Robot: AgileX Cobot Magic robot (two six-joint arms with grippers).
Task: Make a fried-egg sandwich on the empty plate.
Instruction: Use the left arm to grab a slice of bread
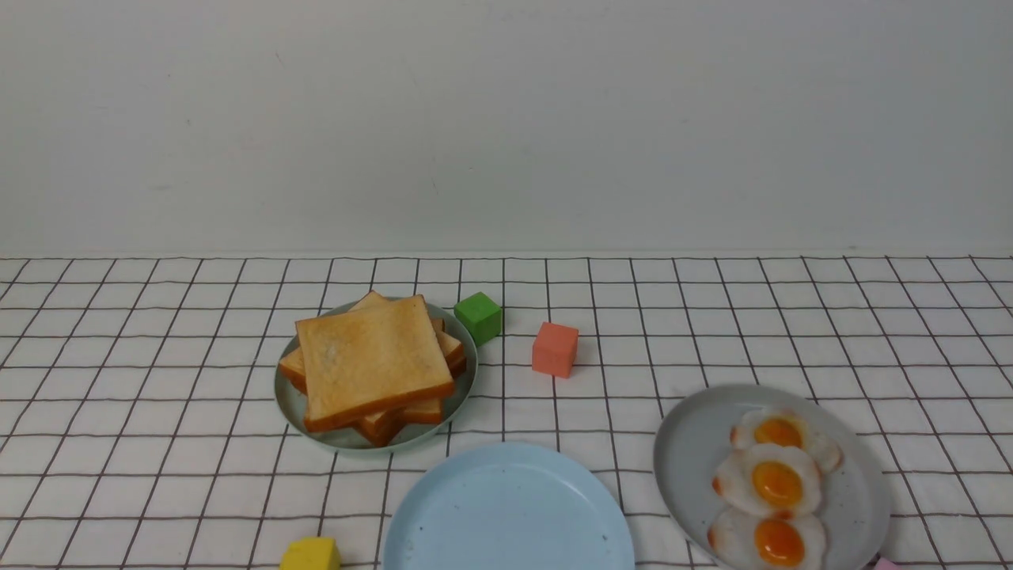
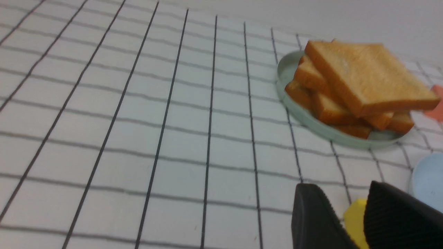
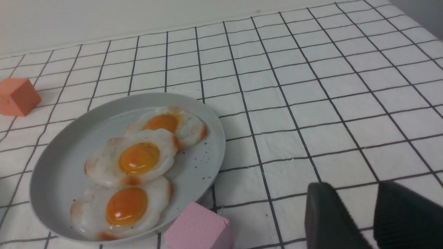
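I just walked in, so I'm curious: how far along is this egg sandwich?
Nothing is done yet: the round pale-blue plate is bare. Nothing is in hand; the left gripper and right gripper are open and empty. To do: a square golden toast slice, a glossy fried egg, then another slice.

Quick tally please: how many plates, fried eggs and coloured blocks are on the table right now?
Plates: 3 (sage-green plate, pale blue plate, grey speckled plate)
Fried eggs: 3
Blocks: 4 (green block, salmon block, yellow block, pink block)
Total: 10
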